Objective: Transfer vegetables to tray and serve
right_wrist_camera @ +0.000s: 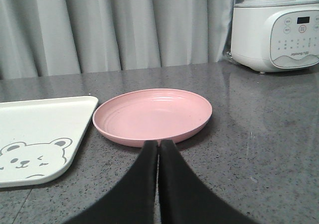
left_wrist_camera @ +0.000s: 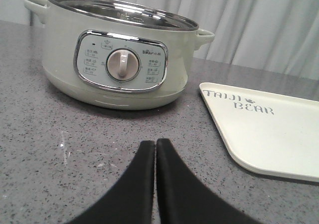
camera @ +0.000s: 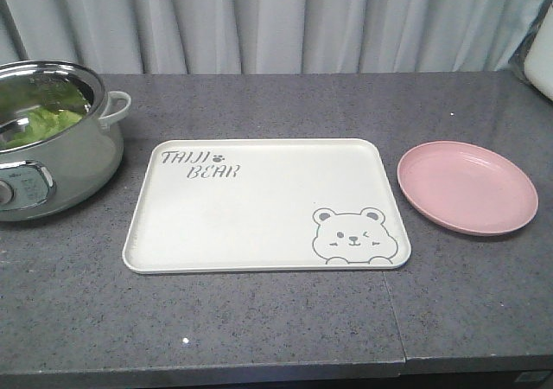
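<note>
Green vegetables (camera: 45, 119) lie inside the pale green electric pot (camera: 52, 160) at the left of the counter. The cream tray (camera: 259, 225) with the bear drawing sits in the middle, holding nothing. My left gripper (left_wrist_camera: 155, 143) is shut with nothing in it, low over the counter in front of the pot (left_wrist_camera: 117, 55), the tray (left_wrist_camera: 279, 134) to its right. My right gripper (right_wrist_camera: 159, 143) is also shut on nothing, just short of the near rim of the pink plate (right_wrist_camera: 152, 115). Neither gripper shows in the front view.
The round pink plate (camera: 467, 186) lies right of the tray. A white blender appliance (right_wrist_camera: 276, 27) stands at the back right of the counter. Grey curtains hang behind. The counter's front edge runs along the bottom of the front view.
</note>
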Controlling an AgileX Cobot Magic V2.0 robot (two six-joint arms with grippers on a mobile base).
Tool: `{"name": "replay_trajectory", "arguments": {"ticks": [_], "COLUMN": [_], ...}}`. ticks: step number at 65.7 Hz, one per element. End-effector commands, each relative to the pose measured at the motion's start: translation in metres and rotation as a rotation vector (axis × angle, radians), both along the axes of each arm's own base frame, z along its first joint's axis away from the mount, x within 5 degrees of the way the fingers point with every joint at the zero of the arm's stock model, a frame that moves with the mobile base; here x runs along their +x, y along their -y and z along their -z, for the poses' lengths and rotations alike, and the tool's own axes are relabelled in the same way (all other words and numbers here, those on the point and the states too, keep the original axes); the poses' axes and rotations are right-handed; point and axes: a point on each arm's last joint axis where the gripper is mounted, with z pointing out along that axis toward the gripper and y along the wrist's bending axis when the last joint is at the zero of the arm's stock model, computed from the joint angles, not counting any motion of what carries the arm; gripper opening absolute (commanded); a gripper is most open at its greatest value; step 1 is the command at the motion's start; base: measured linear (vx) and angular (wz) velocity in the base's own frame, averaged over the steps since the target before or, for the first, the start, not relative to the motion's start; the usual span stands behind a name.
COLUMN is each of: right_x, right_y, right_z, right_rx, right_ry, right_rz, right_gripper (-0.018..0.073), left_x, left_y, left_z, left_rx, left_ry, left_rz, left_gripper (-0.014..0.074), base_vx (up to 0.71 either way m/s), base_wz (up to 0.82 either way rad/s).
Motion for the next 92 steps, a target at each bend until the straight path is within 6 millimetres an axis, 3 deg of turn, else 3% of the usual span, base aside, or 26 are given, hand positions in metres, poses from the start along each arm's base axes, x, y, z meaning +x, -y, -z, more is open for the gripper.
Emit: {"name": "replay_trajectory", "arguments": {"ticks": [1, 92], "right_x": [0.0, 0.0], "right_y": [-0.0008, -0.0008], "right_z": [-0.002, -0.002], "right_rx": [-0.02, -0.02], "right_ry": [0.067, 0.066], "right_rz": [-0.007, -0.007], "right_gripper": [-0.0002, -0.0002], "left_x": [0.0012, 0.0012], "left_y": [-0.0004, -0.0004], "left_z": [0.0026, 0.0026], "left_rx": [-0.007, -0.007], "left_ry": [0.046, 0.046], "left_rz": [-0.006, -0.006], "left_gripper": [-0.0006, -0.0006], "base_vx": [0.0, 0.0], "base_wz": [0.02, 0.01]}}
